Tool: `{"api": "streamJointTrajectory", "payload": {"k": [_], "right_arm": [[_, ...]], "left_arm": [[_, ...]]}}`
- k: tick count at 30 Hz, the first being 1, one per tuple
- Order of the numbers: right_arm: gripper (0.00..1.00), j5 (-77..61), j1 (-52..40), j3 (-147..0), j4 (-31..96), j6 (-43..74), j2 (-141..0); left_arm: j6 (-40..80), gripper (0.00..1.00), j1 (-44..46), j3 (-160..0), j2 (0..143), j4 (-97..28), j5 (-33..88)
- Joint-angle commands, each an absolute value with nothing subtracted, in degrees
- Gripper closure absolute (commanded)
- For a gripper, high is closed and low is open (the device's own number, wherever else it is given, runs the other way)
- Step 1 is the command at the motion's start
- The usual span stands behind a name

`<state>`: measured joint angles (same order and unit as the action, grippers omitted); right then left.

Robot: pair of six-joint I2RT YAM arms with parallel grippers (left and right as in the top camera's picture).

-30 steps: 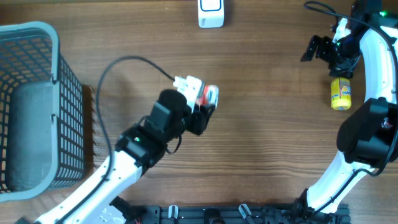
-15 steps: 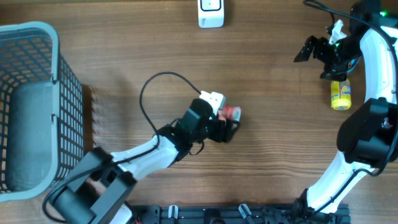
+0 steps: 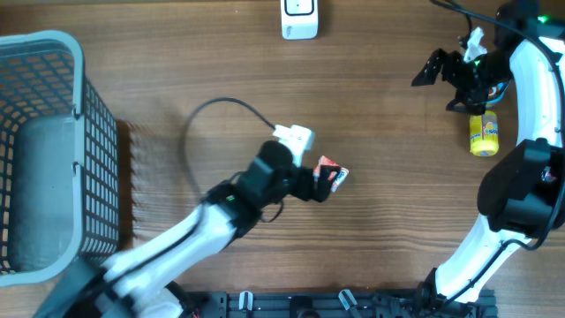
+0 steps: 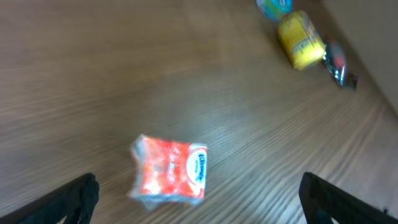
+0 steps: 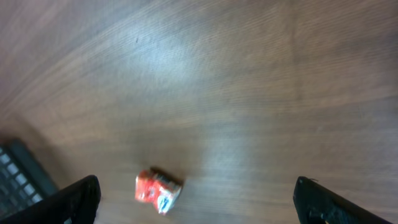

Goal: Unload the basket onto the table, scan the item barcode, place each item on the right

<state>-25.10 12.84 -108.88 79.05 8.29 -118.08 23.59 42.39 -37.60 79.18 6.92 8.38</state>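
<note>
With left gripper (image 4: 200, 202) and right gripper (image 5: 198, 198) both spread wide, the red plastic-wrapped tissue pack (image 4: 169, 170) lies well apart from the white scanner box (image 3: 300, 18); we judge it soft, light, best pinched across its sides.

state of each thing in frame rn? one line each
tissue pack: lying free on the table
left gripper: open, over the pack, holding nothing
right gripper: open, empty
yellow bottle: on its side, untouched
white scanner: at far edge, untouched
basket: upright, open top
</note>
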Motion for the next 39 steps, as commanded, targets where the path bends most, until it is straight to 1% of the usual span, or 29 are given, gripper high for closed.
{"api": "streamJointTrajectory", "payload": {"k": [1,3,6,9,10,13,14,16,18,22,26,29,32,34,39], "right_arm": [[0.00,-27.92,9.63,-109.51,83.18,7.07,-119.15],[0.00,-27.42,7.73,-109.34,86.02,4.89,-119.15],[0.00,-22.26,3.66,-108.51,89.14,4.49,-119.15],[0.00,-18.72,-1.87,-106.26,90.87,5.15,-119.15],[0.01,-17.85,-3.46,-105.19,90.85,7.57,-119.15],[0.00,-12.51,-7.29,-100.51,88.71,21.63,-119.17],[0.00,-12.80,-8.88,-97.73,86.76,24.77,-119.15],[0.00,-16.03,-11.07,-93.17,83.02,27.29,-119.17],[0.00,-20.69,-14.02,-87.02,76.82,30.00,-119.17],[0.00,-21.08,-17.80,-80.05,69.82,38.02,-119.17],[0.00,-21.02,-20.91,-79.26,68.10,42.98,-119.17],[0.00,-20.01,-23.09,-79.26,65.65,50.19,-119.17],[0.00,-18.76,-24.80,-79.26,62.70,55.00,-119.17],[0.00,-19.64,-25.69,-79.26,59.46,52.77,-119.17],[0.00,-23.00,-26.30,-79.46,60.36,49.21,-118.91]], "left_arm": [[19.31,0.00,39.44,-38.52,63.29,-4.45,-3.16],[19.79,0.00,37.65,-38.52,56.66,-12.10,-8.21],[21.50,0.00,34.74,-38.52,47.68,-21.54,-15.29],[21.43,0.00,31.51,-38.52,37.95,-28.32,-16.16],[21.43,0.00,30.72,-38.52,35.27,-29.95,-16.21],[21.45,0.00,28.58,-38.54,29.21,-33.21,-16.43],[21.47,0.00,27.70,-38.54,26.87,-34.22,-16.43],[21.45,0.00,26.50,-38.54,24.14,-35.75,-16.43],[21.50,0.00,25.12,-38.54,22.44,-37.93,-16.38],[22.96,0.00,23.92,-38.54,22.28,-41.41,-16.34],[22.98,0.00,23.88,-38.54,22.28,-42.72,-16.32],[23.18,0.00,23.88,-38.54,22.28,-42.74,-15.90],[23.18,0.00,23.88,-38.54,22.28,-43.16,-15.46],[23.16,0.00,23.88,-38.54,22.28,-43.22,-14.79],[23.14,0.00,23.88,-38.54,22.28,-43.18,-13.98]]}}
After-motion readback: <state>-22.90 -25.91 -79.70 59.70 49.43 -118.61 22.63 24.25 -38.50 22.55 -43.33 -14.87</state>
